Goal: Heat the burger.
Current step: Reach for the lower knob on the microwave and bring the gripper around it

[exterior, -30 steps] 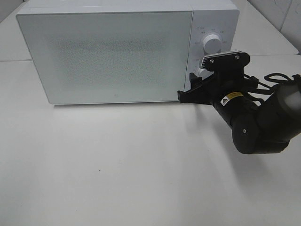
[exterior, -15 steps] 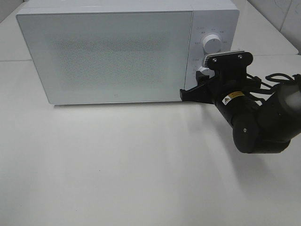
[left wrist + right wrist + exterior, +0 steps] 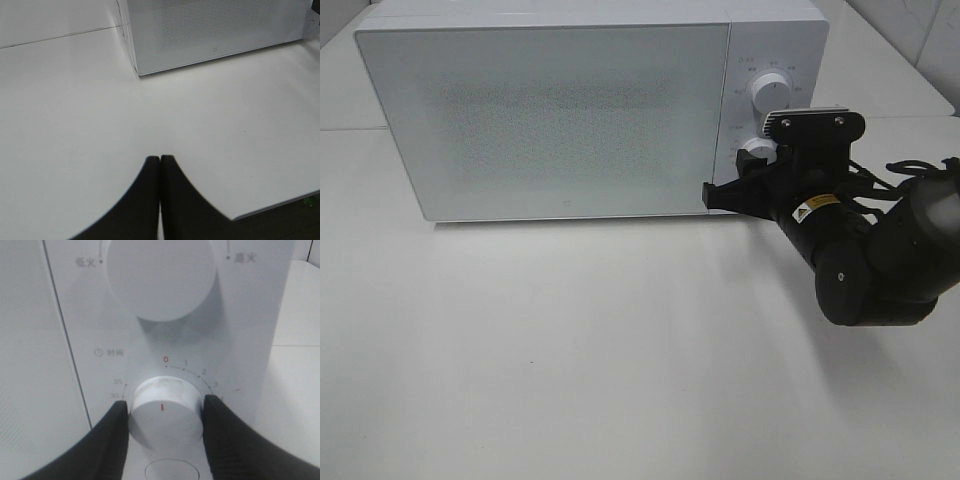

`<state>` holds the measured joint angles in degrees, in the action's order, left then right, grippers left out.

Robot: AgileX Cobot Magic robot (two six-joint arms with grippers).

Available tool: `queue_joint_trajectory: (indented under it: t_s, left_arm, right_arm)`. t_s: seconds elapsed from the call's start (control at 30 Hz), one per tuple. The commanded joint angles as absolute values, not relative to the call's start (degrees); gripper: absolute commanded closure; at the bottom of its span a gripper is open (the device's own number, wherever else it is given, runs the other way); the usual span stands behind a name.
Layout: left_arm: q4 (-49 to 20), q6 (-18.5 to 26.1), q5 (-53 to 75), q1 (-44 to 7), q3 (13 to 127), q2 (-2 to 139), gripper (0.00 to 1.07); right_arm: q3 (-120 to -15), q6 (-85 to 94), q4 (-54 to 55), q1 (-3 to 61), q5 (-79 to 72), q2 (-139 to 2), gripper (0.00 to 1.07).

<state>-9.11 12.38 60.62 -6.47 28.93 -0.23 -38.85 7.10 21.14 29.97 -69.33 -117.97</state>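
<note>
Fingers [image 3: 112, 440] of the right gripper [image 3: 166, 407] are clamped on the timer knob [image 3: 165, 417], one pad against each side, both touching the rim. Opposed contact across the round knob is what a twist needs, so the grip makes sense. The wrist is squared to the control panel, presumably so a roll of the arm turns the knob about its own axis.

Red pointer [image 3: 161, 406] on the knob lines up with the 0 mark [image 3: 165, 359], so I read the timer as not yet set. Upper knob [image 3: 160, 275] is untouched and clear of the fingers.

Left gripper [image 3: 160, 165] has its fingers pressed together on nothing. It hangs over the bare table [image 3: 570, 350] in front of the microwave [image 3: 770, 30], well away from the panel, likely parked out of the right arm's way.

Door [image 3: 550, 120] is shut flush. Burger is not visible in any view, and the frosted door shows nothing behind it. My guess is it sits inside, but I cannot confirm that.

Step in hand: dial in the heating time. Next move probably calls for a clockwise turn toward the numbered marks. Risk: the pads slipping on the smooth white knob, or the pointer overshooting.
</note>
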Motion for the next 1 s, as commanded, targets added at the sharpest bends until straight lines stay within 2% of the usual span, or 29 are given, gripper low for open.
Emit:
queue_joint_trajectory:
  t_s: [0.03, 0.07, 0.13, 0.27, 0.3, 0.43, 0.63, 1.0]
  left_arm:
    - [-8.8, 12.0, 59.9, -6.4, 28.9, -1.4, 1.06]
    - [-8.8, 12.0, 59.9, -6.4, 28.9, -1.4, 1.06]
    - [-8.8, 12.0, 59.9, -6.4, 28.9, -1.4, 1.06]
    - [-8.8, 12.0, 59.9, -6.4, 28.9, -1.4, 1.06]
    - [-8.8, 12.0, 59.9, -6.4, 28.9, -1.4, 1.06]
    - [-8.8, 12.0, 59.9, -6.4, 28.9, -1.4, 1.06]
    - [-8.8, 12.0, 59.9, -6.4, 28.9, -1.4, 1.06]
    - [-8.8, 12.0, 59.9, -6.4, 28.9, -1.4, 1.06]
  right_arm:
    - [-39.3, -6.7, 19.7, 30.0, -73.3, -117.7, 1.07]
    - [-39.3, -6.7, 19.7, 30.0, -73.3, -117.7, 1.07]
    - [-39.3, -19.6, 19.7, 30.0, -73.3, -117.7, 1.07]
    - [-39.3, -32.9, 19.7, 30.0, -73.6, -117.7, 1.07]
    - [-39.3, -41.5, 19.7, 30.0, -73.7, -117.7, 1.07]
    - [-39.3, -51.7, 19.7, 30.0, -74.3, -117.7, 1.07]
    - [-39.3, -76.7, 19.7, 30.0, -75.3, -117.7, 1.07]
    - [-39.3, -80.9, 19.5, 30.0, -79.8, -117.7, 1.07]
